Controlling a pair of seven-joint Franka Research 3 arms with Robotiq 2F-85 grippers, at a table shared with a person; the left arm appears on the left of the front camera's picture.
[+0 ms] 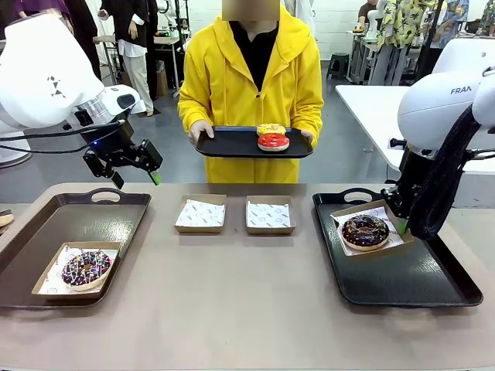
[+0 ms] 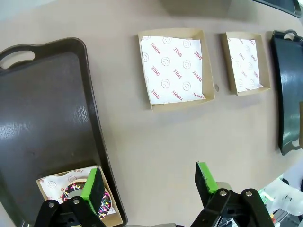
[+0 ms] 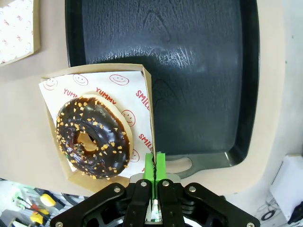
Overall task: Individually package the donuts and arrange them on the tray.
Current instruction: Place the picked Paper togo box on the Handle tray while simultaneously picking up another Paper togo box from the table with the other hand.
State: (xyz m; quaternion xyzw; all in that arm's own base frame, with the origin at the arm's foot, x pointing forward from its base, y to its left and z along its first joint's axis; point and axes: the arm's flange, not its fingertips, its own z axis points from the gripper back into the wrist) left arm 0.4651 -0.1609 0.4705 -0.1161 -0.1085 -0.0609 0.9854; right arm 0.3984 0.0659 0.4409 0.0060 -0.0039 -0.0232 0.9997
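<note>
A dark chocolate donut with nut bits lies in a paper-lined cardboard box over the far left corner of the right tray. My right gripper is shut on that box's side wall, its green pads pinching the cardboard. The sprinkled chocolate donut sits boxed on the left tray. My left gripper hangs open and holds nothing, well above that tray's far right corner; in its wrist view the left gripper is over the tabletop. The person holds a black tray with the yellow-iced donut and the red-iced donut.
Two empty paper-lined boxes stand side by side mid-table between the trays. The person stands at the far edge behind them. Bare tabletop runs along the near edge.
</note>
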